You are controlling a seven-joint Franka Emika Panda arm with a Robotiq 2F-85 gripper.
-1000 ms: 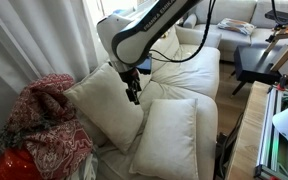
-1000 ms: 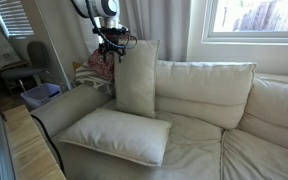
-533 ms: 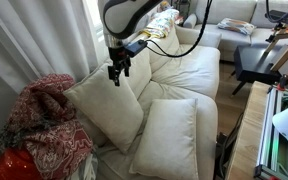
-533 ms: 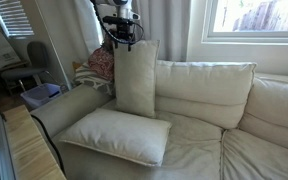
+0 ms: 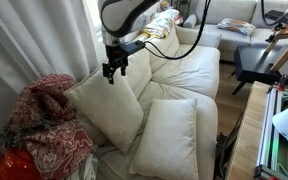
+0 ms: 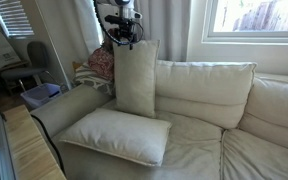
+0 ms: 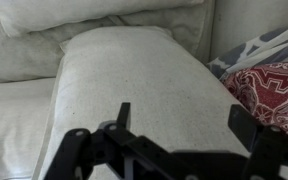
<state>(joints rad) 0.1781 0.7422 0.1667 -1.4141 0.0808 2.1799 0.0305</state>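
The scene is being lit by soft daylight. It is being admitted through the white-framed glass window (image 6: 252, 18), where the outdoor view is being slightly washed out. The upright cream fabric cushion (image 6: 135, 78) is being lit evenly, with only soft shadows being cast around it. In the wrist view, the black metal gripper (image 7: 159, 138) is being rendered dark and blurred at close range.

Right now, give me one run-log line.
gripper: open, empty | over top edge of upright cream pillow, contact unclear | second pillow: flat on sofa | red patterned blanket: beside sofa
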